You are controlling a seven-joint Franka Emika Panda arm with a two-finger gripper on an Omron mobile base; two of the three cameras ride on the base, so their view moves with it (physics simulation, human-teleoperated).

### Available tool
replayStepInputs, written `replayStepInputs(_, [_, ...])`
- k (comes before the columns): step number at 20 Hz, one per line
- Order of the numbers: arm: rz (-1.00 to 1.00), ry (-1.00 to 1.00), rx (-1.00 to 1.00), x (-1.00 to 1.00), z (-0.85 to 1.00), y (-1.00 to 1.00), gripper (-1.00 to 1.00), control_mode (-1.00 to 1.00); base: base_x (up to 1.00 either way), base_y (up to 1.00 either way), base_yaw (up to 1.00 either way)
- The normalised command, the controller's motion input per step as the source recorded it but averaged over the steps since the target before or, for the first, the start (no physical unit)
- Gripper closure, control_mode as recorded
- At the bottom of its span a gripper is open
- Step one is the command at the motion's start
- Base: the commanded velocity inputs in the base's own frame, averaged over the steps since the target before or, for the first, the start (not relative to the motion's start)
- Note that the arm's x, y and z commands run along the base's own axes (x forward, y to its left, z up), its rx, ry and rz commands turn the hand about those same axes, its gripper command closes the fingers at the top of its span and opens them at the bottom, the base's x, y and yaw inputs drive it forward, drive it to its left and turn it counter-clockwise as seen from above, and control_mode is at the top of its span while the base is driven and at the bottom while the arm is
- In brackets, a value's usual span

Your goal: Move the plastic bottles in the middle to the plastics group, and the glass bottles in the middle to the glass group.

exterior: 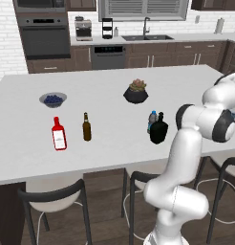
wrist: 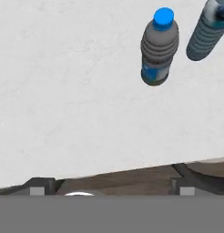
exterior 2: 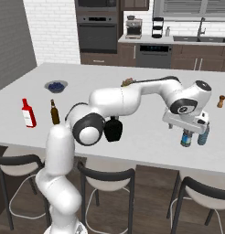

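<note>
The white island counter (exterior: pixel 114 86) carries everything: at my left the glass group — red bottle (exterior: pixel 58 134) and slim brown bottle (exterior: pixel 86 127) — stands upright and well apart from the squat black glass bottle (exterior: pixel 159 129), which remains in the middle with one small water bottle (exterior: pixel 152 120) just beside it. My gripper (exterior 2: pixel 192 133) hangs above the counter's right end with jaws spread wide, holding nothing — directly below it two blue-labelled water bottles (wrist: pixel 159 48) (wrist: pixel 207 31) stand close together near the front edge.
</note>
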Motion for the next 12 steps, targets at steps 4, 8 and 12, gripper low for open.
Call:
replayStepInputs(4, [0.18, 0.00, -0.08, -0.15, 0.02, 1.00, -1.00, -1.00, 0.00, 0.00, 0.00])
replayStepInputs(8, [0.05, 0.00, -0.05, 0.03, 0.02, 0.82, -1.00, -1.00, 0.00, 0.00, 0.00])
replayStepInputs(12, [0.00, 0.00, 0.00, 0.08, 0.00, 0.61, -1.00, -1.00, 0.00, 0.00, 0.00])
